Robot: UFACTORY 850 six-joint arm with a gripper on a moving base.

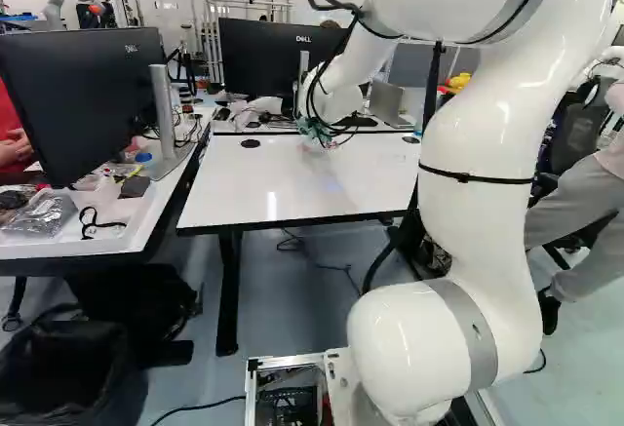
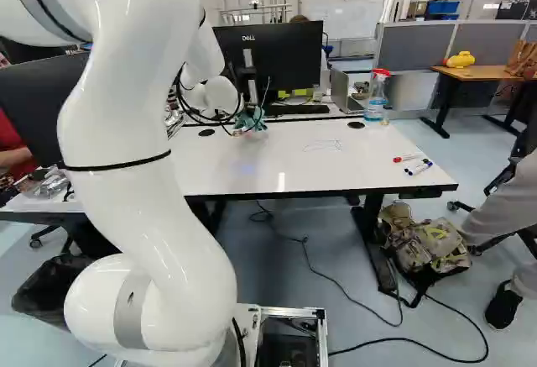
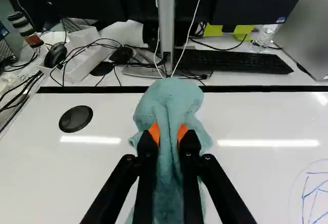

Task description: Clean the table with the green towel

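At the table's far side my gripper (image 2: 240, 125) shows small in the right base view beside the green towel (image 2: 255, 119). Seen from the wrist, my gripper (image 3: 168, 134) is shut on the towel (image 3: 171, 103), its orange pads pinching a fold from both sides. Cloth bulges ahead of the fingers and hangs below between them. The white table (image 2: 252, 165) carries blue scribbled lines (image 3: 313, 198), beside the gripper on the laptop's side. Whether the towel touches the tabletop, I cannot tell.
Behind the table's far edge stand a monitor (image 2: 285, 58), a keyboard (image 3: 233, 61) and a laptop (image 3: 306, 34). A spray bottle (image 2: 376, 96) stands at the far right corner; markers (image 2: 417, 167) lie near the right edge. A round black cap (image 3: 75, 119) sits in the tabletop.
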